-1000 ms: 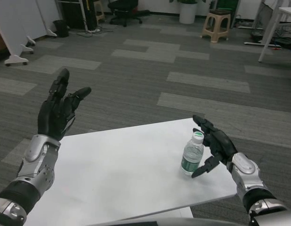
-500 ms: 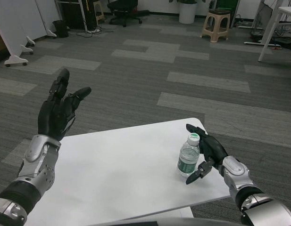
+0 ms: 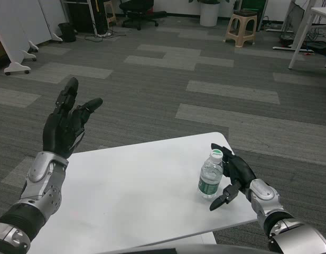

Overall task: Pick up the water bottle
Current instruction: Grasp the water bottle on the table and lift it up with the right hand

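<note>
The water bottle [image 3: 211, 178] stands upright near the right edge of the white table [image 3: 131, 190], within easy reach of the right arm, which likely explains why that arm works. The right hand [image 3: 232, 175] sits just right of the bottle, fingers spread wide and curving around its far and near sides, seemingly not yet clamped on it. The left hand [image 3: 66, 123] hovers raised over the table's left edge, fingers apart, holding nothing.

Small clear water bottle [image 3: 211, 177] with white cap and green label, standing upright on the white table [image 3: 131, 196], near its right edge and toward the far corner
</note>
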`<action>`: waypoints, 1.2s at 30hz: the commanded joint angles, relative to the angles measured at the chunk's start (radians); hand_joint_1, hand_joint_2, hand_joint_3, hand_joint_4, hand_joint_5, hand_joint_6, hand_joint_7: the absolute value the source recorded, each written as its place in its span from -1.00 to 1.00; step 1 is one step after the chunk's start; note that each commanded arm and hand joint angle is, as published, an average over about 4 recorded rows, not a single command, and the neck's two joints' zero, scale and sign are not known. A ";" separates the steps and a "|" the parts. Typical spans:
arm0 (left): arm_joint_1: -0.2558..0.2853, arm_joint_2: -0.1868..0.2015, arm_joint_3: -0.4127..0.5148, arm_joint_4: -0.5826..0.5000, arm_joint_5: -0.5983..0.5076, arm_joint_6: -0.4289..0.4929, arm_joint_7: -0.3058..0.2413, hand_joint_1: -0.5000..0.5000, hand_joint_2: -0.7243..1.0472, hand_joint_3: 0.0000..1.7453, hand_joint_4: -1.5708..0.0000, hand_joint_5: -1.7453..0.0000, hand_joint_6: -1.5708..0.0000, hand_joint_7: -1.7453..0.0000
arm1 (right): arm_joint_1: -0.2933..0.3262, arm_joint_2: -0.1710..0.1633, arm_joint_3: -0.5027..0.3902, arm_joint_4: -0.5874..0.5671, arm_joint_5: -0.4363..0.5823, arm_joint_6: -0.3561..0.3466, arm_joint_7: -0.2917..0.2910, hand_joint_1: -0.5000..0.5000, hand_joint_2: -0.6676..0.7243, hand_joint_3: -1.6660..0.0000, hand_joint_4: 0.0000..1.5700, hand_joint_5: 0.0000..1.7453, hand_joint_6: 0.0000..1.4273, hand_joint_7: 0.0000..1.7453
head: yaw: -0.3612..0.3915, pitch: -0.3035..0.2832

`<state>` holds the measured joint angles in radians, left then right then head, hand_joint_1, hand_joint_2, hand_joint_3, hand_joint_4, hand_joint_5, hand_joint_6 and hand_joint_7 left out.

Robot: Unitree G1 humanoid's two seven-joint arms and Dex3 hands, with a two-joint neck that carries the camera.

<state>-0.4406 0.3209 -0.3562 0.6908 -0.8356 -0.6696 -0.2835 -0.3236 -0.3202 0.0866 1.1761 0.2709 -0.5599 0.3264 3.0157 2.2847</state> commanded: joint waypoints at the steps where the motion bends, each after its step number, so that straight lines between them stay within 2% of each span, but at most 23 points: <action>1: -0.010 0.000 0.003 -0.004 0.003 -0.002 0.000 -1.00 1.00 -0.55 1.00 -0.15 1.00 1.00 | -0.026 0.002 0.004 0.020 -0.004 -0.002 -0.018 -0.90 0.36 0.81 -1.00 -1.00 -1.00 -1.00 | -0.003 -0.002; 3: -0.010 0.000 0.003 -0.004 0.003 -0.002 0.000 -1.00 1.00 -0.57 1.00 -0.12 1.00 1.00 | -0.026 0.003 0.007 0.028 -0.005 -0.002 -0.024 -0.90 0.36 0.81 -1.00 -1.00 -1.00 -1.00 | -0.003 -0.003; 6: -0.009 0.000 0.002 -0.004 0.003 -0.002 0.000 -1.00 1.00 -0.50 1.00 -0.15 1.00 1.00 | -0.027 0.004 0.011 0.040 -0.006 -0.002 -0.033 -0.85 0.36 0.81 -1.00 -1.00 -1.00 -1.00 | -0.005 -0.006; 10: -0.008 0.000 0.000 -0.004 0.003 -0.002 0.000 -0.99 1.00 -0.50 1.00 -0.06 1.00 1.00 | -0.030 0.006 0.020 0.048 -0.006 -0.002 -0.045 -0.83 0.27 0.81 -1.00 -1.00 -1.00 -1.00 | -0.005 -0.006; 13: -0.007 0.000 -0.002 -0.004 0.003 -0.002 0.000 -1.00 1.00 -0.50 1.00 -0.15 1.00 1.00 | -0.032 0.006 0.033 0.052 -0.007 -0.002 -0.057 -0.83 0.27 0.81 -1.00 -1.00 -1.00 -1.00 | -0.005 -0.006; 18: -0.005 -0.001 -0.003 -0.007 0.003 -0.002 0.000 -0.97 1.00 -0.50 1.00 -0.09 1.00 1.00 | -0.039 0.012 0.059 0.058 -0.008 -0.002 -0.078 -0.88 0.27 0.81 -1.00 -1.00 -1.00 -1.00 | -0.004 -0.003; 24: -0.001 -0.002 -0.003 -0.010 0.003 -0.002 0.000 -1.00 1.00 -0.50 1.00 -0.06 1.00 1.00 | -0.045 0.016 0.091 0.065 -0.009 -0.002 -0.096 -0.83 0.27 0.81 -1.00 -1.00 -1.00 -1.00 | -0.003 -0.002; 26: -0.001 -0.002 -0.003 -0.011 0.004 -0.002 0.000 -1.00 1.00 -0.55 1.00 -0.06 1.00 1.00 | -0.046 0.018 0.097 0.070 -0.009 -0.002 -0.102 -0.88 0.30 0.81 -1.00 -1.00 -1.00 -1.00 | -0.004 -0.002; 30: 0.000 -0.002 -0.003 -0.013 0.003 -0.002 0.000 -0.99 1.00 -0.50 1.00 -0.18 1.00 1.00 | -0.051 0.031 0.105 0.089 -0.009 -0.002 -0.133 -0.92 0.32 0.81 -1.00 -1.00 -1.00 -1.00 | -0.004 -0.006; 32: 0.000 -0.002 -0.004 -0.013 0.003 -0.002 0.000 -0.99 1.00 -0.50 1.00 -0.15 1.00 1.00 | -0.055 0.039 0.105 0.101 -0.009 -0.002 -0.147 -0.92 0.36 0.81 -1.00 -1.00 -1.00 -1.00 | -0.005 -0.007; 36: 0.000 -0.002 -0.005 -0.011 0.003 -0.002 0.000 -1.00 1.00 -0.60 1.00 -0.18 1.00 1.00 | -0.063 0.049 0.103 0.119 -0.009 -0.003 -0.174 -0.90 0.36 0.81 -1.00 -1.00 -1.00 -1.00 | -0.004 -0.007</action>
<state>-0.4405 0.3191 -0.3632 0.6879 -0.8355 -0.6696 -0.2835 -0.3586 -0.2746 0.1904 1.2870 0.2623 -0.5605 0.1628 3.0119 2.2776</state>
